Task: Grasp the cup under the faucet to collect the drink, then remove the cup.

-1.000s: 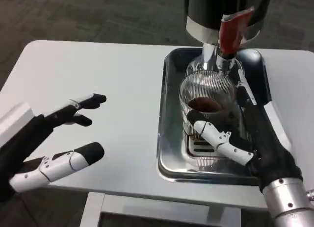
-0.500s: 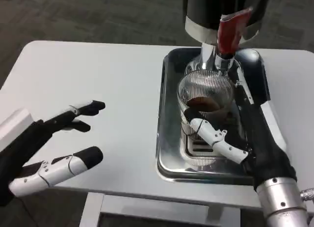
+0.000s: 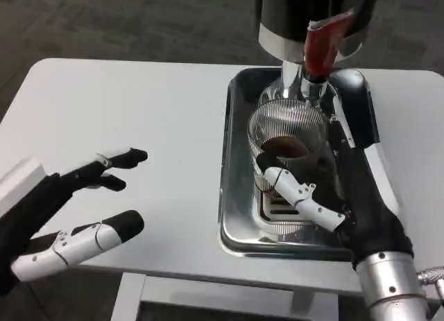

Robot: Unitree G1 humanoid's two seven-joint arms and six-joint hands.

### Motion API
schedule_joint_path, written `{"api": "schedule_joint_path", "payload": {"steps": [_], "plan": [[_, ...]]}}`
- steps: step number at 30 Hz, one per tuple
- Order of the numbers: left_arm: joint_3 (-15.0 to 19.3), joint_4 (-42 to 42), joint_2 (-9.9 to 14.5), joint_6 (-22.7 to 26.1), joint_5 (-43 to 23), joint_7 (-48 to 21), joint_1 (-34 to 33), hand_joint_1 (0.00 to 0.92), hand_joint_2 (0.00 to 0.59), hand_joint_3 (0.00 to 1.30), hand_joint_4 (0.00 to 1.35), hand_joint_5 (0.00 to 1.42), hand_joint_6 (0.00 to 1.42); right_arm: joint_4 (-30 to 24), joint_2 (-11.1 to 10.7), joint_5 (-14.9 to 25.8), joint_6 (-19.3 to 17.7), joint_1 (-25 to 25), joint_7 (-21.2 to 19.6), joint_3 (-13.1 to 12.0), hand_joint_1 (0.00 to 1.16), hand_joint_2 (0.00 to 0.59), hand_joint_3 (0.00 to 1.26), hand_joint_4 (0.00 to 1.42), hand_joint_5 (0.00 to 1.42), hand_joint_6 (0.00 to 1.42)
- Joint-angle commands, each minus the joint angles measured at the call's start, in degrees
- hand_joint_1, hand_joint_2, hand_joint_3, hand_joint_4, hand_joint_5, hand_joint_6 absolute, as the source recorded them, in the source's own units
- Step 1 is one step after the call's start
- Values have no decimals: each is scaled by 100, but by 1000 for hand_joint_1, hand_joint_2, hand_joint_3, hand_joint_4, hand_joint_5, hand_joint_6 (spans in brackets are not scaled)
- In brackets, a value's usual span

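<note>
- The left hand [image 3: 52,217] is at the near left, over the near edge of the white bench [image 3: 139,113]. Its fingers [image 3: 114,227] are spread apart and hold nothing.
- The right hand [image 3: 333,193] reaches in from the near right. Its silver forearm [image 3: 392,290] is at the near right corner.
- The right hand is wrapped around the cup [image 3: 288,144]. One white finger lies across the near side of the cup, and the black part of the hand is along the cup's right side. It grips the cup.
- The cup is clear with thin lines up its sides. It has a dark brown drink in it.
- The cup is held up above a shiny metal tray [image 3: 232,196] on the right part of the bench. A small grate [image 3: 274,206] shows in the tray, just near the cup.
- The cup is right under the faucet [image 3: 305,92].
- Past the cup, at the far side, is the big drink machine [image 3: 284,16], black with a silver band. A red handle [image 3: 320,47] sticks out at its front, above the faucet.
</note>
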Motion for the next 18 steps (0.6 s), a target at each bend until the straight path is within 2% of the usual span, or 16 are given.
{"api": "schedule_joint_path", "payload": {"steps": [1,18], "plan": [[15,2,97,24,36,-61,102,0,92,195,168,277,228,131,66,27,-101,23,-7,96,570,220,0,0,68,183],[46,119,193,-14,-10,-101,136,0,92,216,184,293,228,223,158,-346,111,-3,-183,297,617,218,0,0,156,264]]}}
